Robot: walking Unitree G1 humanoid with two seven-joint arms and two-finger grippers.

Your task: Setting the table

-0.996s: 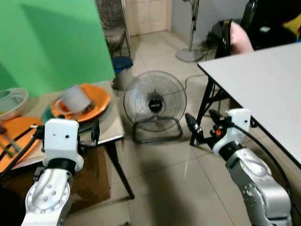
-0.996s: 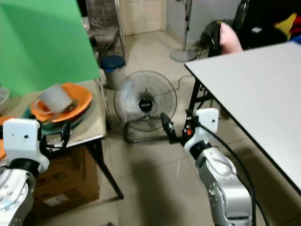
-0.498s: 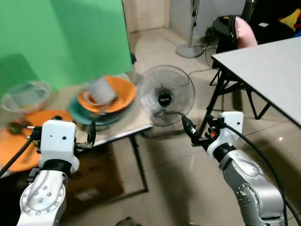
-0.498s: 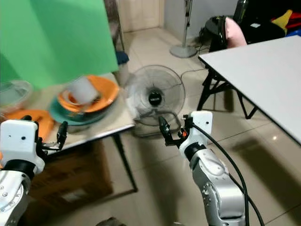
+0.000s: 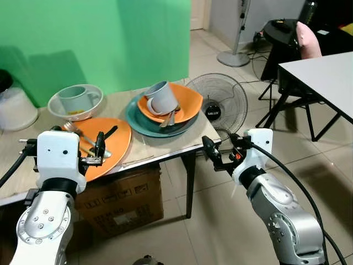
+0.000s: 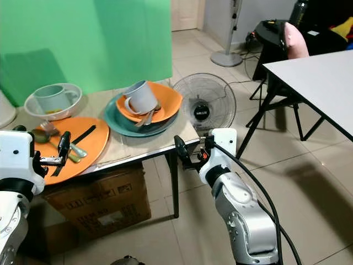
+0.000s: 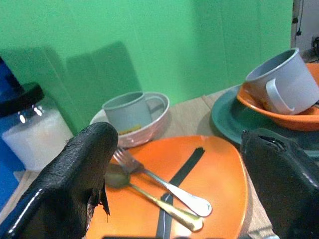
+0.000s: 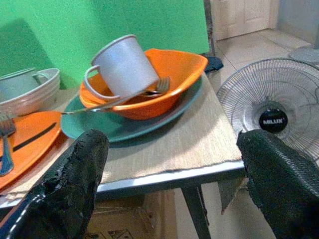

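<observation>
**Table setting not yet begun: tableware still stacked on the side table**

The low wooden side table [image 5: 33, 165] on the left carries all the tableware. A flat orange plate [image 5: 118, 141] lies at its near edge, bearing a silver fork [image 7: 164, 181], a gold spoon [image 7: 149, 199] and a black strip-like utensil [image 7: 182, 167]. Behind it, at the far left, a grey mug [image 5: 74, 99] stands in a pale shallow bowl [image 5: 55, 107]. To the right, a second grey mug [image 5: 162, 96] lies tilted in an orange bowl [image 5: 190, 102], which sits on a teal plate [image 5: 138, 118] with cutlery beside the mug.

The left gripper [image 5: 99, 149] hangs over the near edge of the flat orange plate, fingers spread wide and holding nothing. The right gripper [image 5: 212, 157] is just off the table's right edge, near the black floor fan [image 5: 218, 107], likewise wide apart and empty.

The white dining table [image 5: 331, 72] at the far right shows nothing laid on its visible part.

Assessment: no item has been transferred. Every piece remains to be picked up and carried across.
</observation>
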